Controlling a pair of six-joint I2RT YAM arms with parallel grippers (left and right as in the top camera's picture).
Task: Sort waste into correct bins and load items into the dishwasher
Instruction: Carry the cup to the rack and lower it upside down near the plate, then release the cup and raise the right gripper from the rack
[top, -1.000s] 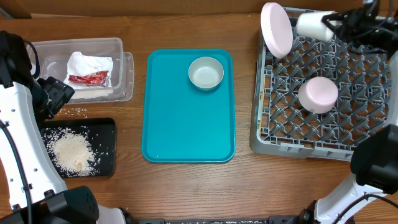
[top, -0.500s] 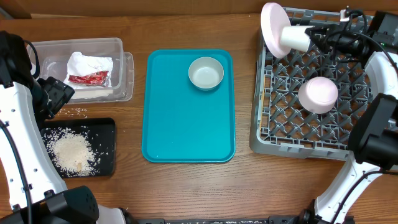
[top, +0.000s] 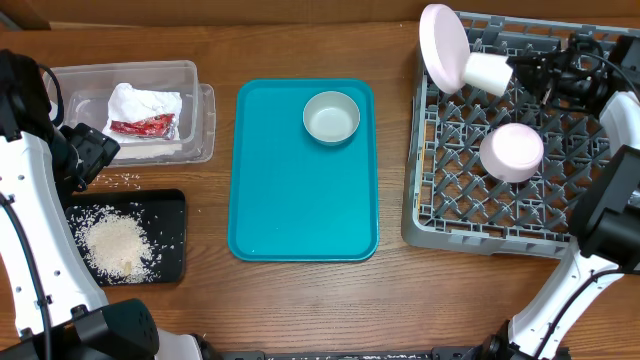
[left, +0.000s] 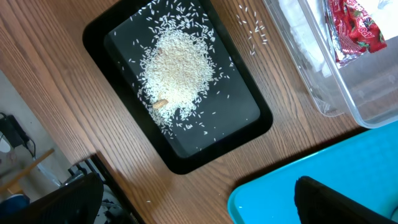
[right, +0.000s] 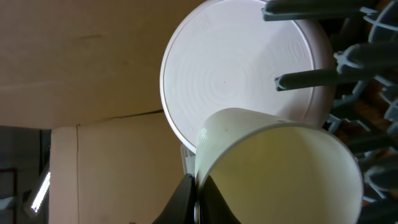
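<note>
From above, the right claw (top: 523, 68) is closed on a white cup (top: 487, 73), holding it on its side over the far corner of the grey dish rack (top: 415, 205), with the cup's base just beside the upright plate (top: 443, 47). A small white bowl (top: 511, 152) sits upside down in the rack. A grey-green bowl (top: 331, 117) stands on the teal tray (top: 300, 195). The clear tub (top: 120, 68) holds a napkin (top: 140, 103) and a red wrapper (top: 140, 126), and rice (top: 115, 245) lies piled in the black tray (top: 176, 235). In the left wrist view, the left claw (left: 199, 205) is spread wide and holds nothing, hanging above the black tray (left: 249, 118) and its rice (left: 177, 68), near the tub (left: 348, 93). In the right wrist view, the right claw (right: 198, 200) pinches the cup (right: 280, 168) at its rim, with the plate (right: 236, 68) behind it among the rack's pegs (right: 311, 78).
</note>
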